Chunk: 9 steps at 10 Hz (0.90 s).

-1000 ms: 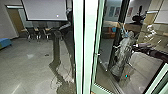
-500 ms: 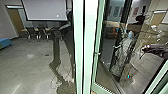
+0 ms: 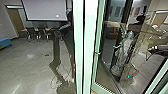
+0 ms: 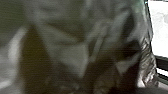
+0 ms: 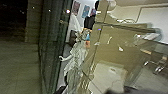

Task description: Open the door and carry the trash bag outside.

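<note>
Trash bag (image 4: 72,55) plastic, dark grey and deeply creased, lies right up close to the left wrist camera, folds crossing over one another. A shinier crumpled part (image 4: 147,62) catches the light at its edge. What the bag has inside is hidden by the folds, and how full it is I cannot tell. Nor can I tell how far open the left tool is, or whether the bag is in its hold.

The right tool (image 3: 157,50) is in the head view at the far right, dark and seen from above; how wide it stands and whether it grips anything cannot be made out.

Just ahead of the head camera rise thick pale green door posts (image 3: 90,47), with a green-framed glass pane beside them and a small handle (image 3: 97,53) on its frame. Through or on the glass appears a pale, wrinkled shape (image 3: 123,51); reflections make it impossible to say what it is.

Past the posts on the left, a grey tiled floor (image 3: 27,60) runs back, crossed by a dark strip. Beyond are a low blue seat (image 3: 5,42) and dark chairs (image 3: 31,32) around a table, under a large pale screen (image 3: 45,10). Pictures (image 5: 85,11) hang on a wall in the right wrist view.
</note>
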### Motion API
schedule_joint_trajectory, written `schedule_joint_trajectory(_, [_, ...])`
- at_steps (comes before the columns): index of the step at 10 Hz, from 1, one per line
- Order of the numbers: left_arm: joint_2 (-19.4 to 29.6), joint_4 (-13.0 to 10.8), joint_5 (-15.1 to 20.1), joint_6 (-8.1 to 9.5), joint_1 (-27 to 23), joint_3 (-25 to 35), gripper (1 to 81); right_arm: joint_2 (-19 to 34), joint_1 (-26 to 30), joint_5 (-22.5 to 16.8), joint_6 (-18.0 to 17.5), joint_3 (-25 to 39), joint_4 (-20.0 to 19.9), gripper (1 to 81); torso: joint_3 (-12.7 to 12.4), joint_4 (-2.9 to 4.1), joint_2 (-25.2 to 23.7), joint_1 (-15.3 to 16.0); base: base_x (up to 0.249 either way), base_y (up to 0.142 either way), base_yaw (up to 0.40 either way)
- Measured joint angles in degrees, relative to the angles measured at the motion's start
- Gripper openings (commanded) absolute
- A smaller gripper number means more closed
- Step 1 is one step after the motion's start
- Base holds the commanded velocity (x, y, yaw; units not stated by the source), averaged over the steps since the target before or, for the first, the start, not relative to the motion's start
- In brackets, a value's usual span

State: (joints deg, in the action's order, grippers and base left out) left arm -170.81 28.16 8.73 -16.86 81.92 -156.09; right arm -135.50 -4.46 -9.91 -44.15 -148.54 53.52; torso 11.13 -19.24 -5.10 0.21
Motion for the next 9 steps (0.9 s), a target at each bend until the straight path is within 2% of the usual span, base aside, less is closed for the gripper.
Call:
schedule_joint_trajectory(3, [-0.1, 0.0, 0.0, 0.0, 0.0, 0.0, 1.0, 0.9, 0.0, -0.3, 0.0, 0.7, -0.7, 81.1, 0.0, 0.0, 0.0, 0.0, 0.0, 0.0, 0.0])
schedule_joint_trajectory(5, [-0.2, 0.0, 0.0, 0.0, 0.0, 0.0, 1.0, 0.9, 0.0, -2.7, 0.0, 2.1, -2.1, 81.1, 0.0, 0.0, 0.0, 0.0, 0.0, 0.0, 0.0])
schedule_joint_trajectory(7, [-0.2, 0.0, 0.0, -0.02, 0.0, 0.1, 1.0, 0.4, -3.0, -6.2, 0.0, 7.9, -5.3, 81.1, 0.0, 0.0, 0.0, 0.0, 0.0, 0.0, 0.0])
schedule_joint_trajectory(9, [-0.2, 0.0, -0.1, -0.04, 0.1, 0.2, 1.0, -2.4, -9.0, -7.7, 0.0, 12.1, -9.4, 81.1, 0.0, 0.0, 0.0, 0.0, 0.0, 0.0, 0.0])
